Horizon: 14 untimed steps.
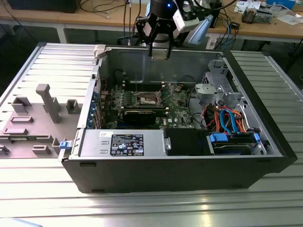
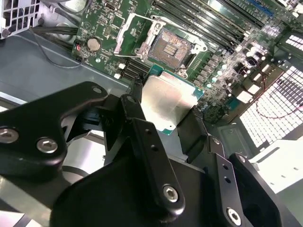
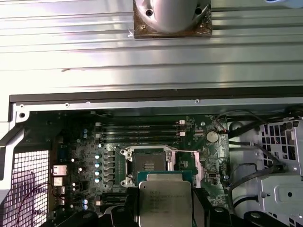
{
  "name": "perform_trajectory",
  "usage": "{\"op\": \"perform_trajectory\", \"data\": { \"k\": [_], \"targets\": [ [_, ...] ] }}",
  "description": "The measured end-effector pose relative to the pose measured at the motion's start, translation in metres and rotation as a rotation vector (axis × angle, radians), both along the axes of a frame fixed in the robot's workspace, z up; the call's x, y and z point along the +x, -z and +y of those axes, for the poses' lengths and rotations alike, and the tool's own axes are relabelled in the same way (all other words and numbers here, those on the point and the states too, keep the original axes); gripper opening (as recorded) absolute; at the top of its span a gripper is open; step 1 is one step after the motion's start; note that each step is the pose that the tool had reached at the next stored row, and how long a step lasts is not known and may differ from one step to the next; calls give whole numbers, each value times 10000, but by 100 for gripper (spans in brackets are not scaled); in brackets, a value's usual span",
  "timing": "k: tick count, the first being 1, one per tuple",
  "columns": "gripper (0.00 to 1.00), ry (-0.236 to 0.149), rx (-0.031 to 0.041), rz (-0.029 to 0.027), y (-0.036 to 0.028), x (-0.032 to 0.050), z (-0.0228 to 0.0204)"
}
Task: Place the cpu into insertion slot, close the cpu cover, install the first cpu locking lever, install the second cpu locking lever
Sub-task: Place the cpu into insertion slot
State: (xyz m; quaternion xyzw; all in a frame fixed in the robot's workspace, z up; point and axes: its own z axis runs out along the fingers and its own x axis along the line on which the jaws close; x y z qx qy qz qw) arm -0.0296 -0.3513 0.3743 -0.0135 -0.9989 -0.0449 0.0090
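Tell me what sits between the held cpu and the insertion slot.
In both wrist views, only the socket's own metal rim lies between the cpu and the insertion slot; nothing else intervenes.

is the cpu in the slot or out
Out. The claw grips the cpu by its edges, apart from the slot, whose contact grid lies bare.

I'm seeing bright, even overhead light in the exterior view; the ribbed metal table (image 1: 199,208) gives back a soft white sheen at its near edge. Inside the case (image 1: 142,61) the green board (image 1: 177,101) lies in shade. In the second wrist view the cpu (image 2: 165,101) glares pale.
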Motion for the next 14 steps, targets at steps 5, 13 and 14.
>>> {"op": "perform_trajectory", "data": {
  "k": [5, 13, 14],
  "targets": [
    [54, 612, -1, 1, 7, -1, 0],
    [54, 997, 4, 1, 14, -5, 0],
    [54, 1005, 4, 0, 14, -5, 0]
  ]
}}
